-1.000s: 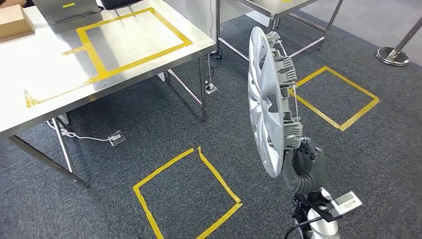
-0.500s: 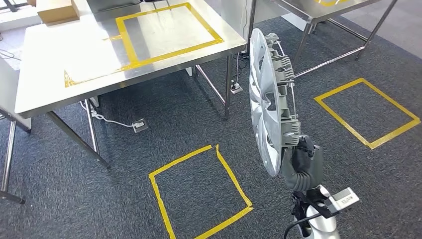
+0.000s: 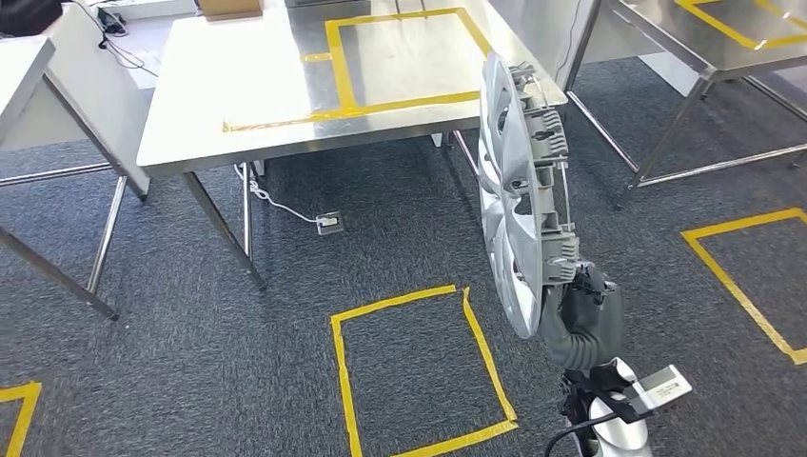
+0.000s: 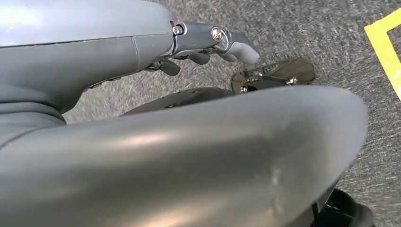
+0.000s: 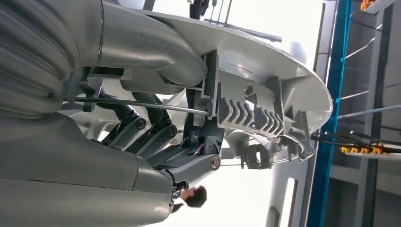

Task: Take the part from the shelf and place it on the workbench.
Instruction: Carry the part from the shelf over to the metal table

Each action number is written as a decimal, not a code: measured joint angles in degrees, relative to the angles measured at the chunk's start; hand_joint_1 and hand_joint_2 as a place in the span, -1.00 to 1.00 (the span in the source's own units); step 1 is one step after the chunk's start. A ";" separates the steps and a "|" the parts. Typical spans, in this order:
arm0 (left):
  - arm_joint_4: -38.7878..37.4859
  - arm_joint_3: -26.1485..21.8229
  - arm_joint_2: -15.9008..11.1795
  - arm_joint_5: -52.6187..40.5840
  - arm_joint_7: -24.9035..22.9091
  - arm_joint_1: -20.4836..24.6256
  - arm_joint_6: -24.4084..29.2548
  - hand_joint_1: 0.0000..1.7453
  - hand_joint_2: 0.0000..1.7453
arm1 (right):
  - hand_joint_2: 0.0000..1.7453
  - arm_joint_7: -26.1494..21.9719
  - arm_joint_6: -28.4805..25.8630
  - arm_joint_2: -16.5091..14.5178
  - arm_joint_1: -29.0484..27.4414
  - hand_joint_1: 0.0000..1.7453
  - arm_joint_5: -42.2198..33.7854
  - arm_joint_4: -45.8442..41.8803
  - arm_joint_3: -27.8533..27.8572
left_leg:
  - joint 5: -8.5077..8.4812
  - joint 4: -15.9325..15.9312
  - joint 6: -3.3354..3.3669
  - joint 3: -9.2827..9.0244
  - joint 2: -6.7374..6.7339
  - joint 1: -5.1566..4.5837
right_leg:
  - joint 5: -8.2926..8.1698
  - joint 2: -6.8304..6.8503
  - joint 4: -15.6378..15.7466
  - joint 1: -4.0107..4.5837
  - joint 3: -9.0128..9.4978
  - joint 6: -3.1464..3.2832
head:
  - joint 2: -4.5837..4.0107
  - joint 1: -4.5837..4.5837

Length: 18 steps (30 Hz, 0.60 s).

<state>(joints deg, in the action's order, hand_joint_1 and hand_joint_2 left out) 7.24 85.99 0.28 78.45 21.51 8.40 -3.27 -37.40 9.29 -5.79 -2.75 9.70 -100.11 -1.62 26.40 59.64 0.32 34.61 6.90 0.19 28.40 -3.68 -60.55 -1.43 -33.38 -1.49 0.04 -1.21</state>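
The part is a silver wheel cover with grey clips on its back, standing on edge and nearly upright. My right hand grips its lower rim from behind, low in the head view. In the right wrist view the fingers hook around the clips on the wheel cover's back. The steel workbench with a yellow tape rectangle stands ahead, beyond the cover. My left hand hangs over the grey carpet, its fingers loosely apart with nothing in them.
A yellow tape square marks the carpet just before me. A power socket and white cable lie under the workbench. A second steel table stands at the right, another table at the left.
The camera has turned, so the whole scene has slid right and the workbench now sits nearer the middle. The wheel cover stays in my right hand, in the same pose.
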 joint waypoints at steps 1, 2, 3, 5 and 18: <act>0.00 0.00 0.00 -0.12 -0.03 -0.06 -0.01 -1.00 -1.00 | 1.00 0.00 -0.04 -0.01 -0.11 1.00 -0.01 0.01 0.00 | -0.15 -0.07 -0.45 0.23 0.61 0.05 | 0.18 -0.24 0.58 0.09 0.17 0.20 | 0.00 0.00; 0.00 0.00 0.00 -0.28 -0.08 -0.18 -0.01 -1.00 -1.00 | 1.00 0.00 -0.08 -0.01 -0.21 1.00 -0.04 0.01 0.01 | -0.33 -0.24 -0.92 0.46 1.22 0.11 | 0.02 0.35 0.75 0.19 0.14 0.46 | 0.00 0.01; -0.02 0.00 -0.06 -0.44 -0.17 -0.34 -0.01 -1.00 -1.00 | 1.00 0.00 -0.09 -0.03 -0.27 1.00 -0.04 0.01 0.01 | -0.41 -0.35 -1.28 0.58 1.37 0.19 | -0.14 1.01 0.94 0.15 0.22 0.84 | 0.00 0.00; -0.03 0.00 -0.09 -0.63 -0.33 -0.43 -0.02 -1.00 -1.00 | 1.00 0.00 -0.12 -0.10 -0.50 1.00 -0.03 -0.02 0.04 | 0.85 1.47 -1.87 1.57 -1.13 0.04 | -0.37 2.44 1.39 -0.01 0.49 1.69 | 0.00 0.41; -0.04 0.00 0.08 -0.32 0.23 -0.24 -0.04 -1.00 -1.00 | 1.00 0.25 -5.01 -0.39 -0.54 1.00 3.69 1.32 1.20 | 0.35 -0.58 -1.32 -0.79 -7.39 -0.11 | 0.21 6.71 1.16 0.94 0.90 1.71 | 0.00 0.94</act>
<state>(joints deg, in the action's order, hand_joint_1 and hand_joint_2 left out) 7.20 85.99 0.36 78.13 21.74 8.16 -3.31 -37.15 4.28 -6.17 -3.28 13.39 -98.79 -0.42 26.75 59.06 -1.00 33.82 -0.49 0.08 28.61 3.03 -59.39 -0.50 -32.48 0.22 0.04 -0.27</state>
